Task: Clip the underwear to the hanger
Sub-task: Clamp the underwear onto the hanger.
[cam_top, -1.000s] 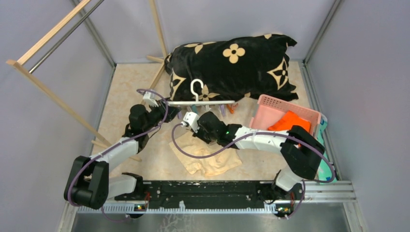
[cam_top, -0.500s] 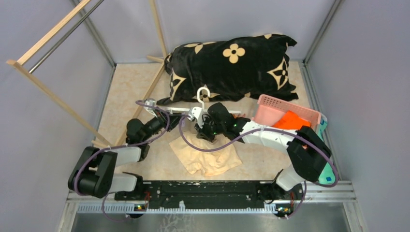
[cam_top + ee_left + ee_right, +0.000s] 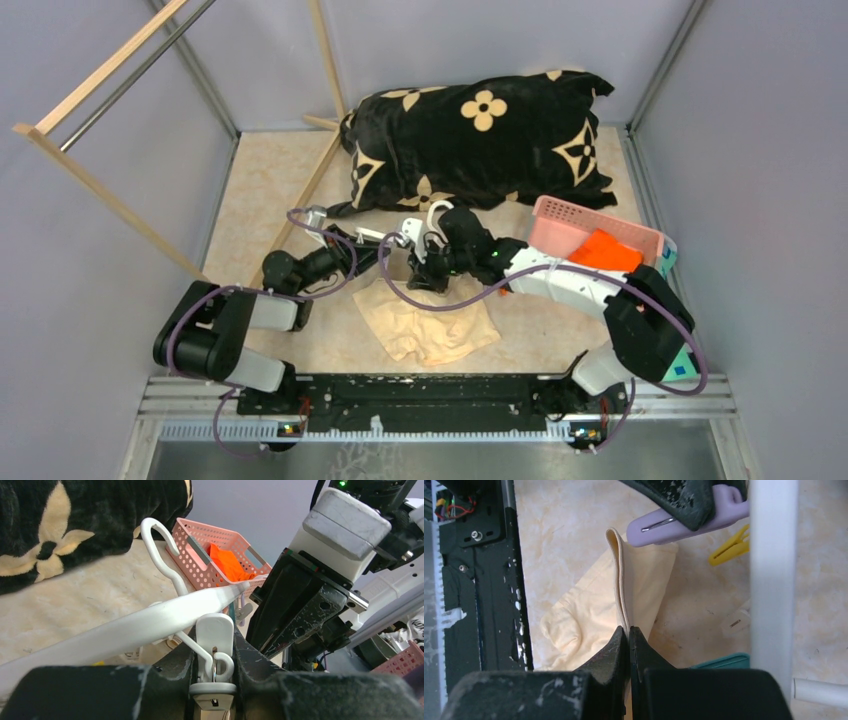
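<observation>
The underwear point(image 3: 432, 322) lies rumpled on the desk point(image 3: 265, 180) just in front of both arms, with one edge raised. The right fingers point(image 3: 614, 647) are pressed together on that raised hem, with only the thin fold of cloth between them. Just behind it the hanger point(image 3: 368, 236) sits at a slant, its hook point(image 3: 159, 544) toward the blanket. The left fingers point(image 3: 256, 671) are narrow, closed on a white clip point(image 3: 215, 630) under the frame's bar. A lilac clip point(image 3: 684, 522) and a yellow clip point(image 3: 733, 545) show close to the raised hem. To the right stands a pink basket point(image 3: 562, 212) holding an orange cloth point(image 3: 602, 250). Behind lies a black flowered blanket point(image 3: 480, 130), and a wooden rack point(image 3: 100, 196) leans at the left.
</observation>
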